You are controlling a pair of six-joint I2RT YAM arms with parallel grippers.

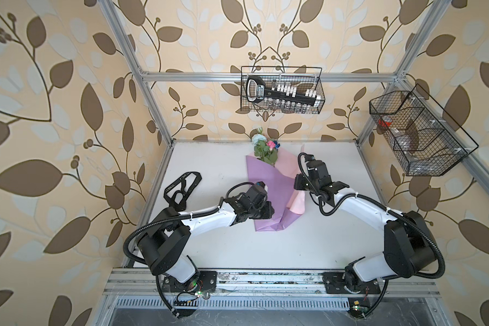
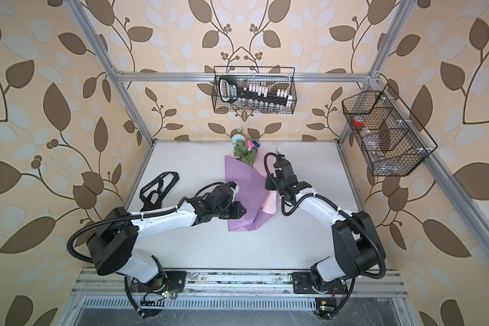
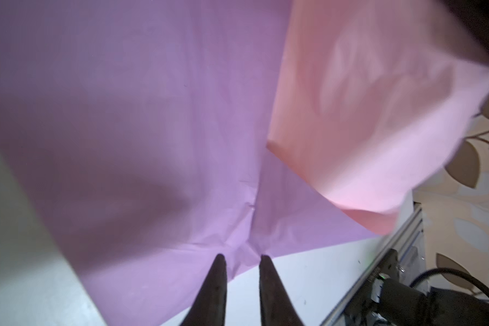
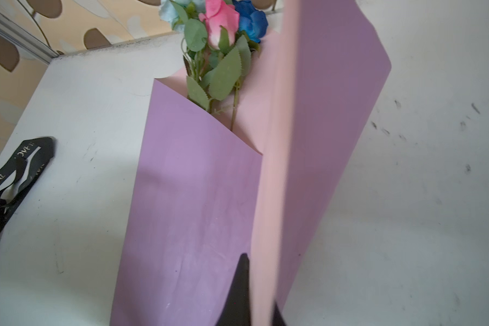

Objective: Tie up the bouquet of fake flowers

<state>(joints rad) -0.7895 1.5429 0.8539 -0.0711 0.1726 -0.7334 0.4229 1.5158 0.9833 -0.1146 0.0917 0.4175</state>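
One pincer clamped the bouquet (image 1: 266, 180): left pincer (image 3: 239, 258) still open above its near lilac edge, right pincer (image 4: 259, 282) shut on the pink flap's edge. Near bench (image 1: 308, 242) lay open.

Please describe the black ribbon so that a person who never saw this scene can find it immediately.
Start at the white table inside the metal frame, seen in a top view. Along its left edge, well apart from the bouquet of fake flowers in the middle, lies the black ribbon. It is the only flat black strip, looped loosely, with white letters on it.
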